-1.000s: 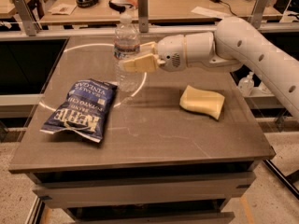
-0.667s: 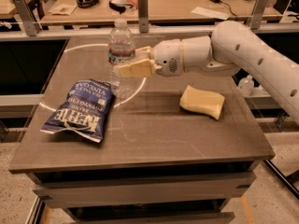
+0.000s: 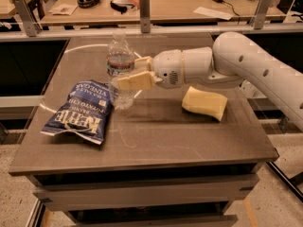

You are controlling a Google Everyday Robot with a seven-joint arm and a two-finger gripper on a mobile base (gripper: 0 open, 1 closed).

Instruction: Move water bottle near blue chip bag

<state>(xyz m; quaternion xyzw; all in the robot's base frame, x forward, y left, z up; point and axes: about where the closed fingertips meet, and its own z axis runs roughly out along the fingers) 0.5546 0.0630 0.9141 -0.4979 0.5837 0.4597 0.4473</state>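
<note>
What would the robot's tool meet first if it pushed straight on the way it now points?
The water bottle, held between the fingers of the tool over the left half of the table. Beyond it, probably the top edge of the blue chip bag, though depth is unclear.

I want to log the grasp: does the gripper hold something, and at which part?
The gripper holds the water bottle at its middle, near the label band, beside the blue chip bag.
</note>
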